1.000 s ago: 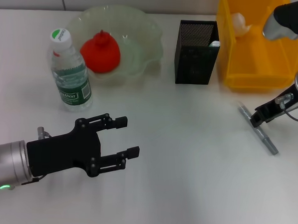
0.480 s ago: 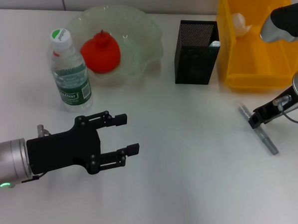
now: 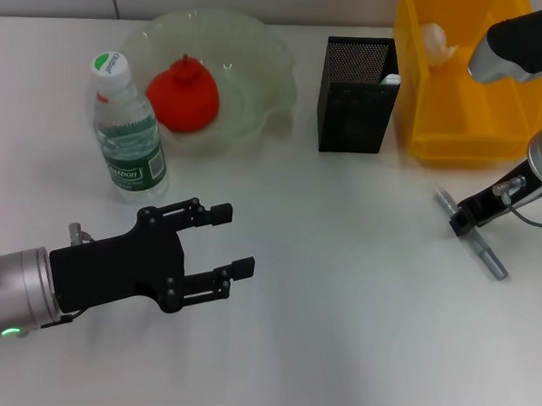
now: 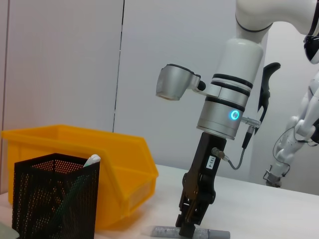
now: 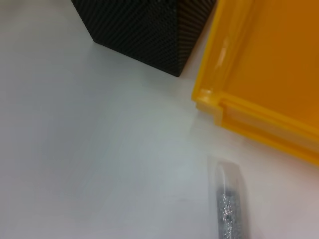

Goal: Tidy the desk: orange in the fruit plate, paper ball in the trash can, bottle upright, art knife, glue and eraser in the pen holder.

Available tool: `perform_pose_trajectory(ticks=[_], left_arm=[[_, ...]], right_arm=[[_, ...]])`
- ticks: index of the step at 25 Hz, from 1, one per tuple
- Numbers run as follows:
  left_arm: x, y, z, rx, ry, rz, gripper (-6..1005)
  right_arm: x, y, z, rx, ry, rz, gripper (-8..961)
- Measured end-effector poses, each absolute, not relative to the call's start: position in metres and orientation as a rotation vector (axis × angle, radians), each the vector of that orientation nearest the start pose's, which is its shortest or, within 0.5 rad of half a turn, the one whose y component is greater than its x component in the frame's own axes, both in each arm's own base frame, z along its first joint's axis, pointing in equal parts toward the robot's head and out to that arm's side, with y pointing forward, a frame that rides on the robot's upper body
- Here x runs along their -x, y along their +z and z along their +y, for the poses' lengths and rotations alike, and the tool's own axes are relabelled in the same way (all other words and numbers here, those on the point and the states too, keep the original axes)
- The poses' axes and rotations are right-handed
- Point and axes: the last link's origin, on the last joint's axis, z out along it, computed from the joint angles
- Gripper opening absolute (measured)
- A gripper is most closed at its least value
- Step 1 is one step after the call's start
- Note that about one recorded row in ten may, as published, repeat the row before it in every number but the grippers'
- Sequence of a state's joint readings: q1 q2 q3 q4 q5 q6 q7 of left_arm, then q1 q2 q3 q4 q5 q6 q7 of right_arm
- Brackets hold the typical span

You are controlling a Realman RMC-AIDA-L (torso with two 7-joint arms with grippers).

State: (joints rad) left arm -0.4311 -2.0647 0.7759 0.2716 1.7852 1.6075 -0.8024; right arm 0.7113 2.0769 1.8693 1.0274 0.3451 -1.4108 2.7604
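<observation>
At right of the head view, the right gripper (image 3: 465, 219) is closing on the knife (image 3: 472, 236), which lies flat, running upper-left to lower-right. The left gripper (image 3: 222, 242) at lower left has its fingers spread, holding nothing.

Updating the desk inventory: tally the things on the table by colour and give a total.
Red: 1, orange
Clear: 2, fruit plate, bottle
Black: 1, pen holder
Yellow: 1, trash can
White: 1, paper ball
Grey: 1, art knife
Total: 7

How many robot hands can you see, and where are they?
2. The left pincer hovers open over the bare table, near the bottle. The right pincer is down on the grey art knife, beside the yellow bin.
</observation>
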Motion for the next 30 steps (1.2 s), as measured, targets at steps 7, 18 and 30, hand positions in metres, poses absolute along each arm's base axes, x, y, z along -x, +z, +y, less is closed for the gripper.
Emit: perform_pose_trajectory(ticks=[7, 18, 30], left_arm=[[0.284, -0.049, 0.263, 2.677, -0.945, -0.348, 721], [0.283, -0.049, 0.264, 2.676, -0.946, -0.345, 721], [0.283, -0.049, 0.265, 2.673, -0.939, -0.336, 721]], right_arm=[[-0.234, -0.006, 0.382, 2.258, -0.595, 1.278, 200], [-0.207, -0.009, 0.376, 2.463, -0.477, 1.210, 141], [-0.163, 0.013, 0.354, 2.766, 0.144, 0.593, 137]])
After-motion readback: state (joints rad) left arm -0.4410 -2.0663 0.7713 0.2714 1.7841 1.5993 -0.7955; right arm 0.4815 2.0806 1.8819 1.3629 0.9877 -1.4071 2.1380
